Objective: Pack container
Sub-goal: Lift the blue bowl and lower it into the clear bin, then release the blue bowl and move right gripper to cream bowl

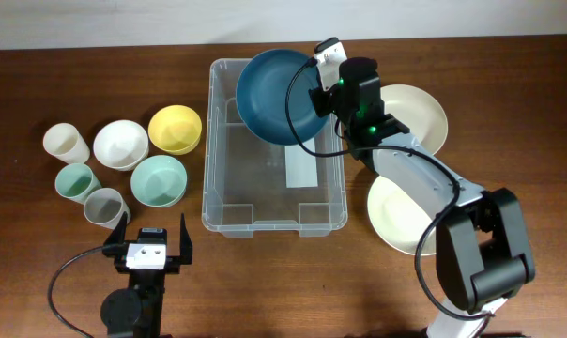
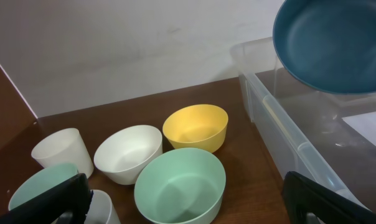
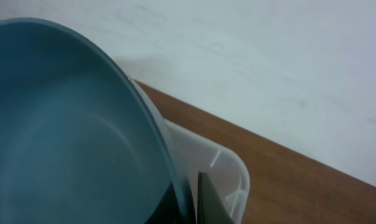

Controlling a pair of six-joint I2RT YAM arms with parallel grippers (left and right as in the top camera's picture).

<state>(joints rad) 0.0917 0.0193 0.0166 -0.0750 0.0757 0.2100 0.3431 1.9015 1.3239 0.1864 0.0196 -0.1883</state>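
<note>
Overhead: the large clear rectangular plastic container (image 1: 208, 141) sits central on the surface (image 1: 293, 282). The right jaws clamp a dark blue round dish (image 1: 269, 94) above its far end, and the left jaws are wide and empty. Left wrist: the dish hangs over the container. Right wrist: the rim is apparently pinched, though blurred.

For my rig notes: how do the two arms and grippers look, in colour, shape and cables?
The right gripper has a boxy black body with small green lights; its arm has a pale grey link, rounded black joints and looping black cables. The left gripper has two thin black fingers on a white block, fed by one black cable.
</note>
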